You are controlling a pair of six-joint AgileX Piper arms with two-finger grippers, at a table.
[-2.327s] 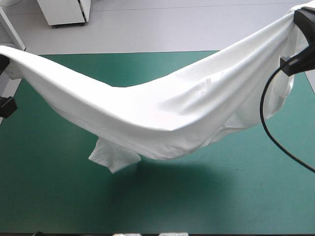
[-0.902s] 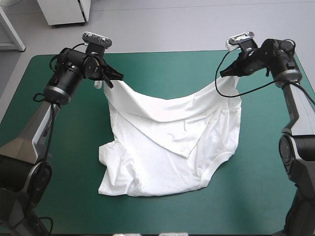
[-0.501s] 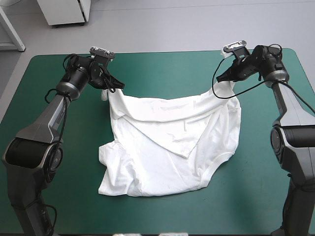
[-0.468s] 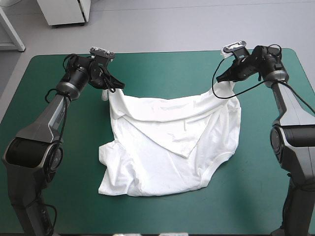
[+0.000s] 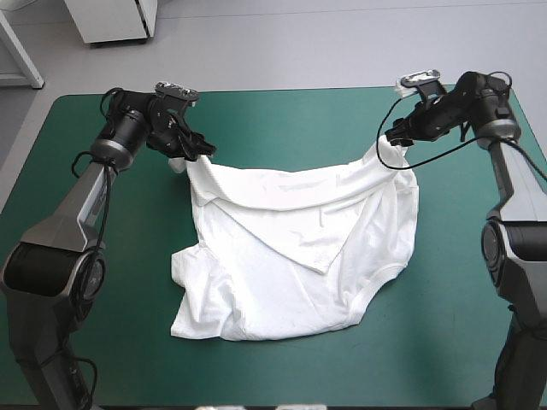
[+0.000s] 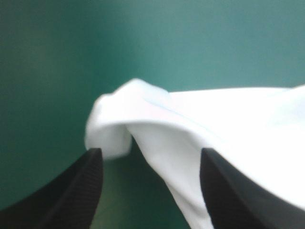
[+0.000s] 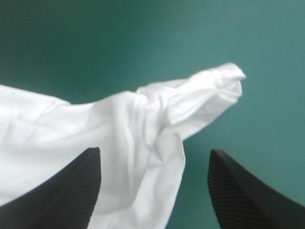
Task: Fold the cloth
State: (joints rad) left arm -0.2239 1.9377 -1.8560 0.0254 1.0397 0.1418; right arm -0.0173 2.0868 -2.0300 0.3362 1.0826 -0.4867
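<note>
High view: I see the T-shirt [image 5: 291,248] lying white on the teal-green desk [image 5: 77,342], about the middle, reaching from the far half toward the near edge.
T-shirt shape: mostly spread but rumpled. One layer is folded over its far part and ends in a point near the middle. A sleeve is bunched at the near-left side.
Far corners: each of the two far corners rises in a small peak toward an arm's tip, and the edge between them sags in a curve.
Left jaws: at the T-shirt's far-left corner, low over the desk.
Left wrist view: the two black fingers [image 6: 71,195] stand spread apart. A rounded bunch of white cloth sits ahead of and between them, over the teal-green cover, and is not pinched.
Right jaws: at the T-shirt's far-right corner, also low over the desk.
Right wrist view: the black fingers [image 7: 238,191] are likewise spread wide. A creased, twisted corner of the T-shirt lies between and ahead of them, its tip pointing away.
Contact: I cannot tell whether any finger touches the cloth.
</note>
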